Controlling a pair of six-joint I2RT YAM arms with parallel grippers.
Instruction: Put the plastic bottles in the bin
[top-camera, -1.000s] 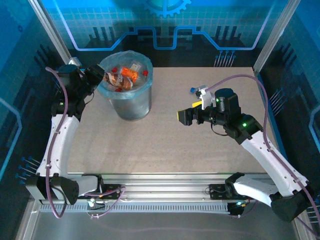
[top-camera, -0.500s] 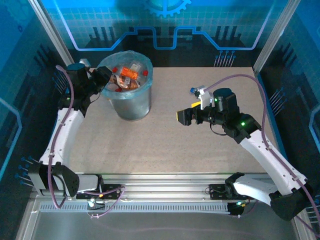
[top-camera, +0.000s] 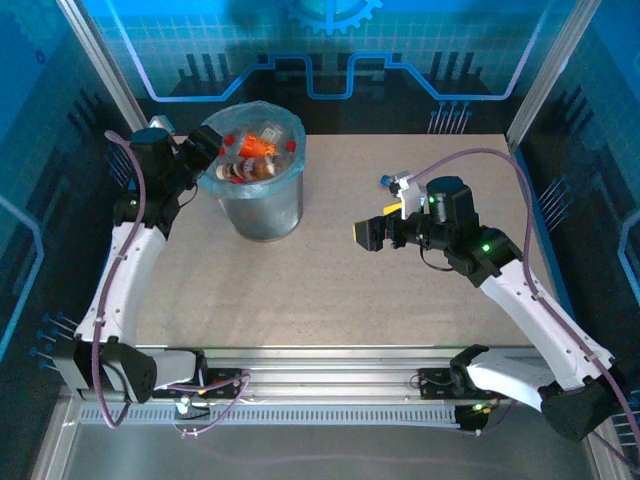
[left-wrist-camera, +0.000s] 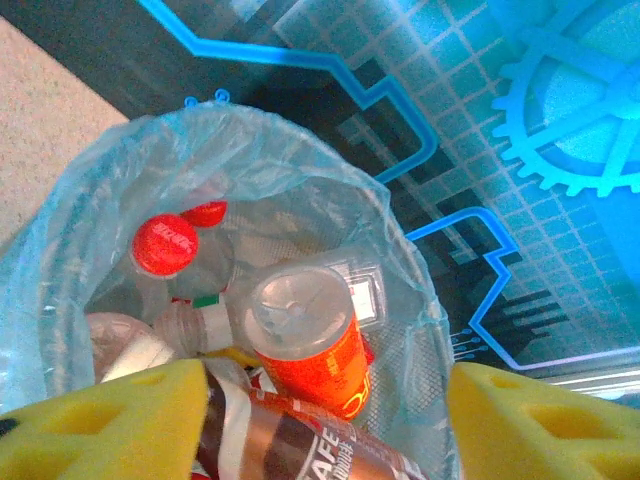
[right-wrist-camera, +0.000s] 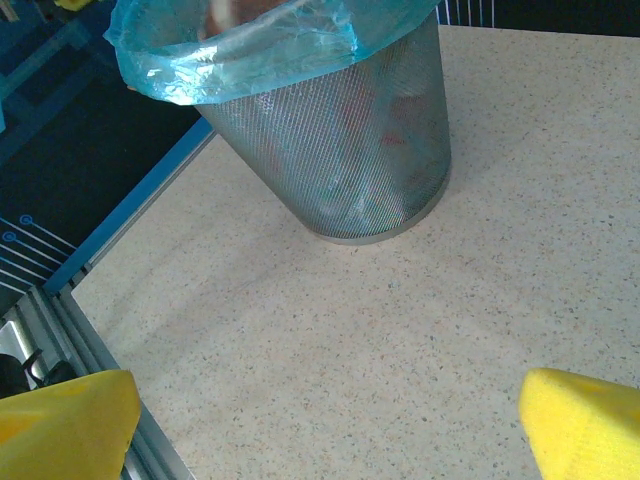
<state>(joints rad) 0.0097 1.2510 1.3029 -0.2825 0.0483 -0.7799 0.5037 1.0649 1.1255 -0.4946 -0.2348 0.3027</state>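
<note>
The bin (top-camera: 266, 212) stands at the table's far left, grey mesh lined with a light-blue bag (left-wrist-camera: 300, 170), and also appears in the right wrist view (right-wrist-camera: 340, 150). Several plastic bottles lie inside it: an orange-labelled one (left-wrist-camera: 318, 352), a brown-labelled one (left-wrist-camera: 300, 445) across the pile (top-camera: 255, 168), and a red cap (left-wrist-camera: 165, 243). My left gripper (top-camera: 205, 150) hangs over the bin's left rim, open (left-wrist-camera: 325, 425), its yellow pads (left-wrist-camera: 100, 420) wide apart on either side of the brown bottle and not pinching it. My right gripper (top-camera: 370, 233) hovers open over the table's middle right (right-wrist-camera: 330, 425), empty.
The speckled beige table (top-camera: 330, 290) stretches between the bin and my right arm. Metal frame posts (top-camera: 100, 70) and blue patterned walls enclose the back and sides. An aluminium rail (top-camera: 320, 365) runs along the near edge.
My left gripper moved in over the bin's rim and opened. The brown bottle it carried now lies on the pile inside. The right arm has barely moved.
</note>
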